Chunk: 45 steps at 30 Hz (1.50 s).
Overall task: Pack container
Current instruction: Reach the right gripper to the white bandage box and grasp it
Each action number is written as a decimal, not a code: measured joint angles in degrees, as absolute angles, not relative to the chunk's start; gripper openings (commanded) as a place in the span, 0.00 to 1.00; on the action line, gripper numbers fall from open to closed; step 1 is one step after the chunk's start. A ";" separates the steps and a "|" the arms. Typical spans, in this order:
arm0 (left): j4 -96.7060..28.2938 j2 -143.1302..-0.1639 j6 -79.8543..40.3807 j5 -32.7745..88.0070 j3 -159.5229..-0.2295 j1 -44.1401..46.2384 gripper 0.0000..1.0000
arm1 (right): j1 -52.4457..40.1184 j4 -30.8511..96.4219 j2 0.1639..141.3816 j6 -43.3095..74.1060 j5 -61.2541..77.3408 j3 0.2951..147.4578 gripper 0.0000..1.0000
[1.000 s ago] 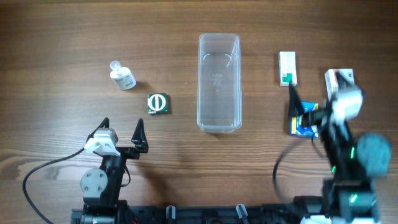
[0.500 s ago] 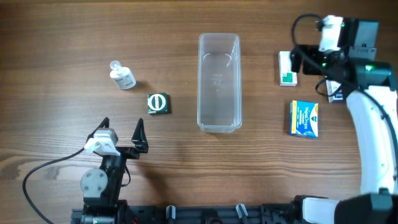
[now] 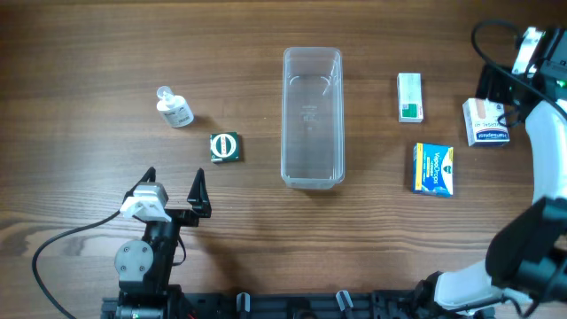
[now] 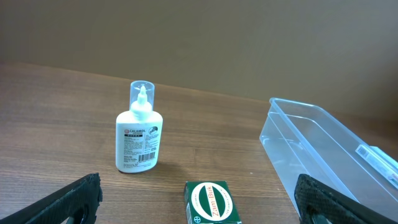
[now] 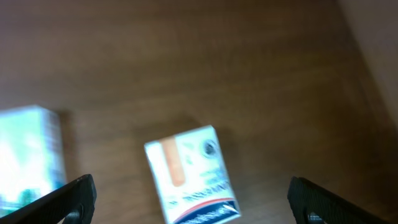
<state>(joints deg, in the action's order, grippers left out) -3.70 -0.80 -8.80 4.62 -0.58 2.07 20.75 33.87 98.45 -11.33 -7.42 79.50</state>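
The container [image 3: 312,117], a long clear tub, lies empty in the middle of the table; its far end shows in the left wrist view [image 4: 323,149]. My left gripper [image 3: 173,182] stands open near the front edge, just short of a green Zam-Buk box [image 3: 225,147]. In the left wrist view the green box [image 4: 210,202] lies low between the fingers of that gripper [image 4: 198,186], untouched. My right gripper [image 3: 500,93] hovers open at the far right above a white plaster box [image 3: 485,121]. In the blurred right wrist view the white box [image 5: 189,174] lies on the table below the wide-apart fingers of the right gripper [image 5: 191,186].
A small white bottle [image 3: 175,108] with a clear cap stands left of the container, upright in the left wrist view [image 4: 138,137]. A white-and-green box [image 3: 409,97] and a blue-and-yellow box [image 3: 433,168] lie right of the container.
My right arm has swung from above the blue-and-yellow box to the back right, over the white plaster box. The left arm and all the objects have stayed put.
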 measured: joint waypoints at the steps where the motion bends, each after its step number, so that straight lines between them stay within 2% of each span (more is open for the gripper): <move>1: -3.70 -0.80 -8.80 4.62 -0.58 2.07 1.00 | 21.23 34.37 99.92 -13.61 -7.86 79.50 1.00; 5: -3.70 -0.80 -8.80 4.62 -0.58 2.07 1.00 | 21.69 36.38 102.63 -21.96 -8.27 79.50 1.00; 11: -3.70 -0.80 -8.80 4.62 -0.58 2.07 1.00 | 22.55 36.34 104.40 -25.65 -8.14 79.50 1.00; 21: -3.70 -0.80 -8.80 4.62 -0.58 2.07 1.00 | 26.33 36.34 110.28 -26.28 -3.86 79.50 1.00; 36: -3.70 -0.80 -8.80 4.62 -0.58 2.07 1.00 | 26.41 33.65 116.05 -27.35 1.52 79.50 0.99; 40: -3.70 -0.80 -8.80 4.62 -0.58 2.07 1.00 | 26.41 34.33 116.31 -27.35 1.52 79.50 0.96; 45: -3.70 -0.80 -8.80 4.62 -0.58 2.07 1.00 | 26.41 34.33 117.75 -27.42 1.52 79.50 0.87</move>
